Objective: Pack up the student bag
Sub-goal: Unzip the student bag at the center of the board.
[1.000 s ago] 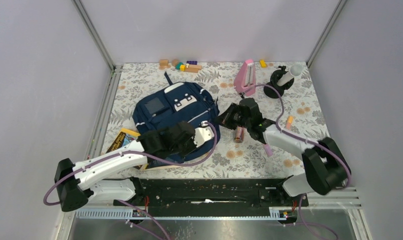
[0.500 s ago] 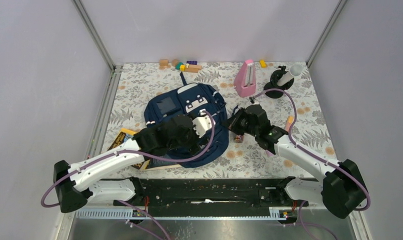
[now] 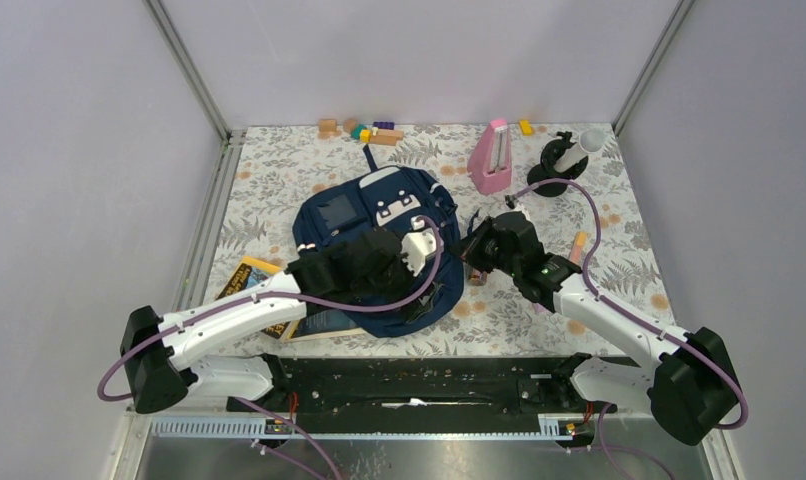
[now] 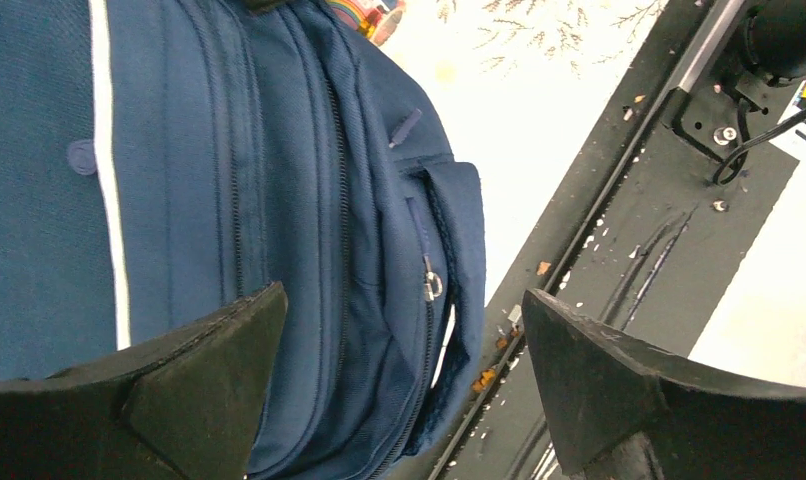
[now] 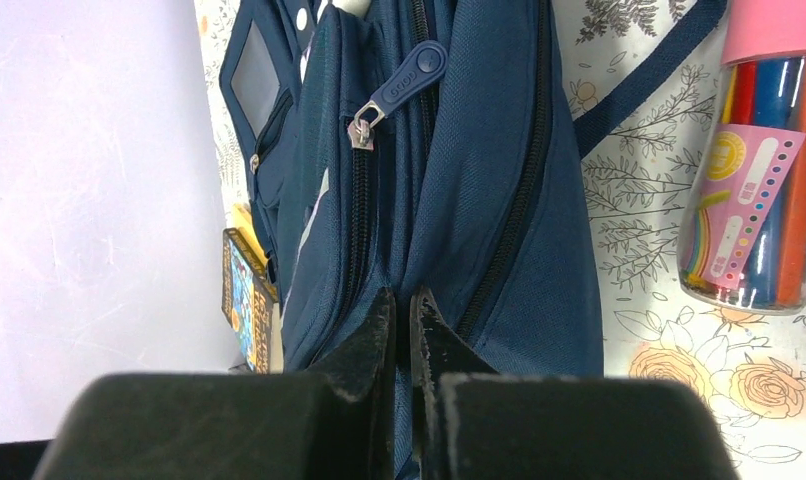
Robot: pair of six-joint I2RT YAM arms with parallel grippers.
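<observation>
Opening step, I reckoned: R gripper (image 5: 399,300) was clamped on student bag (image 3: 379,190) fabric, 3 o'clock side. L gripper (image 4: 401,300) hung over it, fingers wide apart. Next I'd need L on zipper pull (image 4: 432,285).

- One student bag (image 3: 364,200) lay on the one counter (image 3: 279,170).
- Two books were there.
- One pink stand (image 3: 491,157) and one black stand (image 3: 564,160) topped by a white ball.
- One clear tube of pens (image 5: 754,170).
- One slim orange pen (image 3: 579,245).
- One yellow block (image 3: 525,127) sat alone; the small blocks (image 3: 374,131) clustered nearby numbered at least five, too small to count surely.
- Two arms, so two claws: left claw (image 4: 399,330), right claw (image 5: 404,310).
</observation>
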